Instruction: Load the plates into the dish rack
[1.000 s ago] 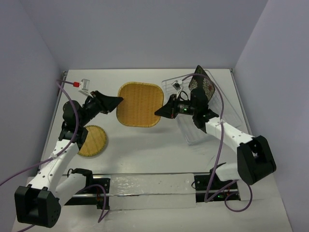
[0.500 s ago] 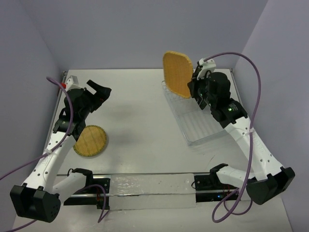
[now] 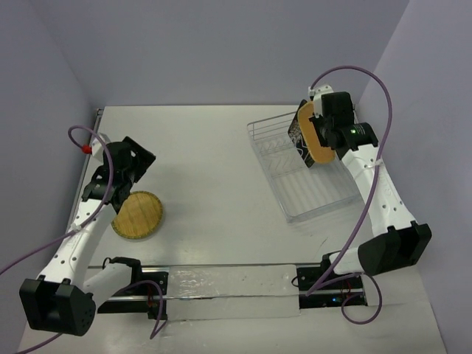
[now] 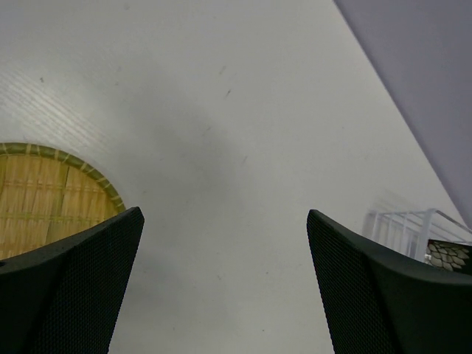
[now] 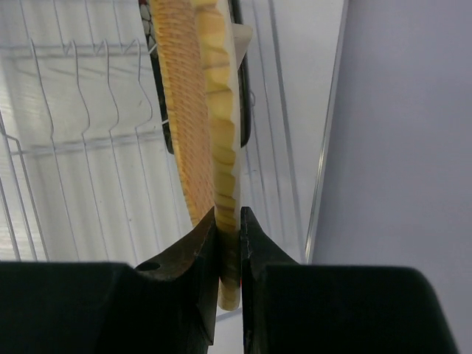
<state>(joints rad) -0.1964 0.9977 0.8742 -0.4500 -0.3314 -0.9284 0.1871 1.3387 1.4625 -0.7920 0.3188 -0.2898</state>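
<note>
At right rear of table (image 3: pixel 221 162): dish rack (image 3: pixel 313 198). At rack's rear end: two plates on edge, side by side. Gripped plate (image 3: pixel 318 140) to the right, second plate (image 3: pixel 298 135) close on its left; contact between them not determinable. Clamped on rim of gripped plate: right gripper (image 5: pixel 227 221). At left front of table: flat plate (image 3: pixel 138 215), lying on surface. Just behind it, above table, well apart from rack: left gripper (image 4: pixel 223 215).

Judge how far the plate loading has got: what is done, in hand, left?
Done: the black plate stands in the dish rack. In hand: the right end effector grips the orange plate upright beside it. Left: the yellow-green plate lies on the table near the open left end effector.
</note>
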